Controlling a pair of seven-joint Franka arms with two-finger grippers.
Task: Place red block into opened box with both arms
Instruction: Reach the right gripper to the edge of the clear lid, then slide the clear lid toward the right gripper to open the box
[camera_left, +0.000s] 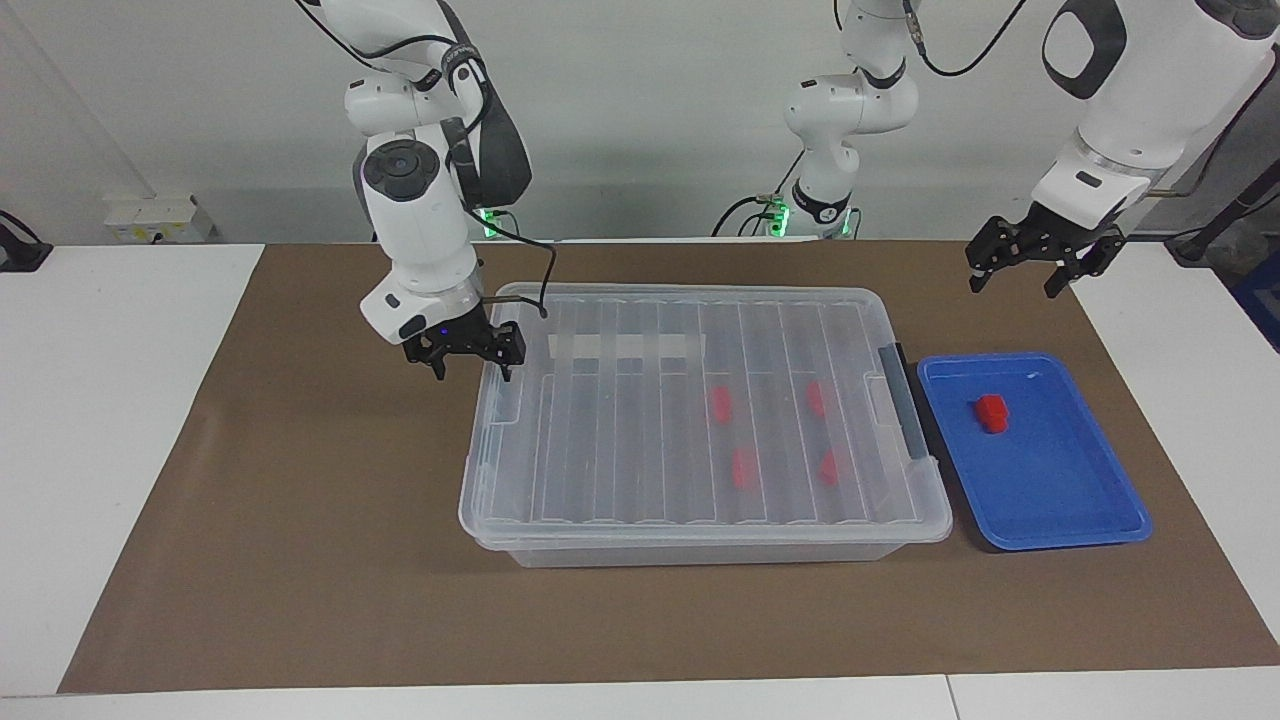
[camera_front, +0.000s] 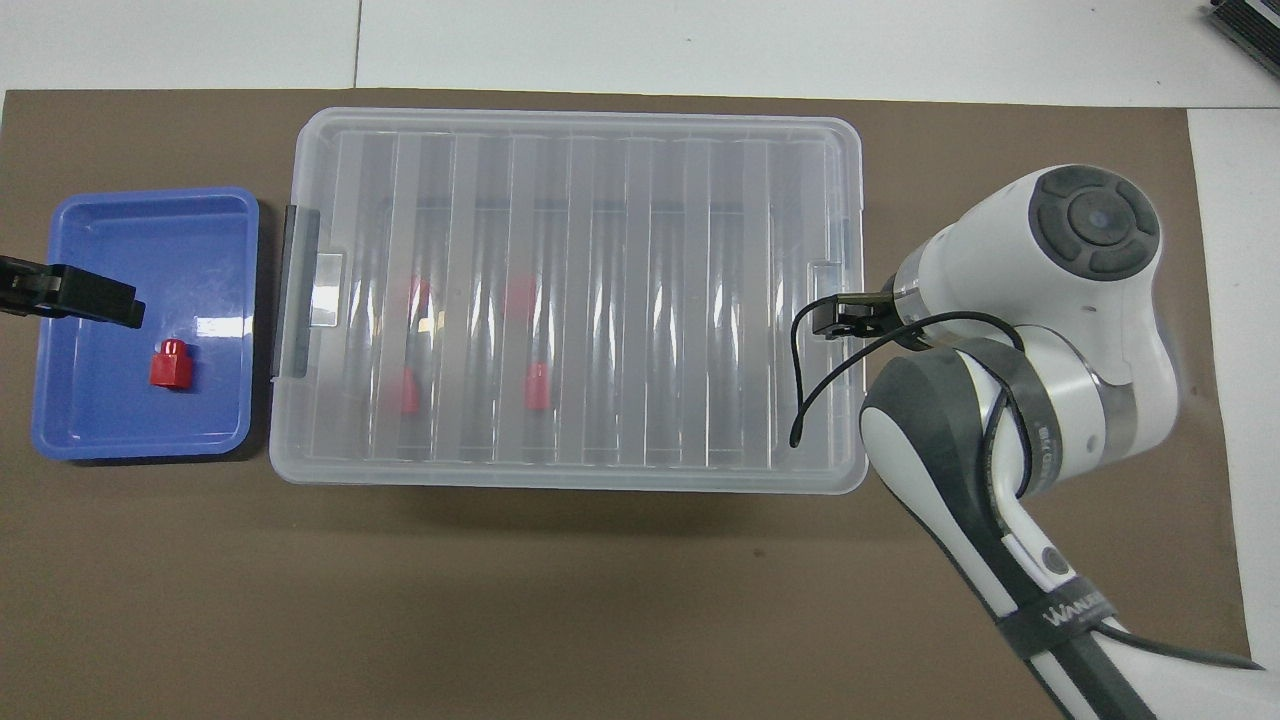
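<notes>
Two sets of jaws, both spread wide and holding nothing. Right gripper (camera_left: 469, 368) at the box (camera_left: 700, 420) end toward the right arm, fingertips straddling the lid's rim just above the clear end latch; touching or not, cannot tell. Seen in the overhead view at 3 o'clock of the box, right gripper (camera_front: 835, 322) poking out over the lid edge, a black cable (camera_front: 815, 385) looping down across the lid corner. Left gripper (camera_left: 1035, 258) waiting up in the air over the brown mat (camera_left: 300, 520), at 12 o'clock of the blue tray (camera_left: 1070, 500) in the facing view; only one dark finger of it (camera_front: 70, 297) showing overhead, above the tray's outer edge.

Lid shut on the box, ribbed and clear, with a black handle (camera_left: 905, 410) at the end beside the tray. Four red blocks (camera_left: 775, 432) dimly visible through the lid, grouped in the half toward the left arm. One more red block (camera_left: 992, 412) resting on its side in the blue tray, near the tray's middle, at 3 o'clock of the box in the facing view. Box and tray side by side on the mat covering the white counter (camera_left: 110, 420).
</notes>
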